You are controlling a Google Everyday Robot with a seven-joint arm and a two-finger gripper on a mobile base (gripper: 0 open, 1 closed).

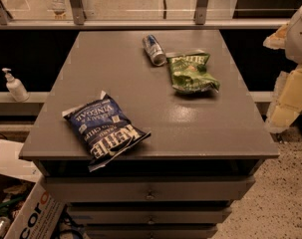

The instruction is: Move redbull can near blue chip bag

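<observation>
cardboard box (pixel 33 210) on the floor beside grey table (pixel 190 128); blue chip bag (pixel 103 128) near front, redbull can (pixel 154 49) lying far back. gripper (pixel 290 98) at right edge, its state i cannot tell.

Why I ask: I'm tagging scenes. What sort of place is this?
Probably an office or lab space: a grey drawer cabinet, a pump bottle on a ledge, a glass railing. The gripper hangs at the right edge.

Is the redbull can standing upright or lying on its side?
On its side: the redbull can lies lengthwise on the table beside the green chip bag. The gripper hangs off the table at right.
</observation>
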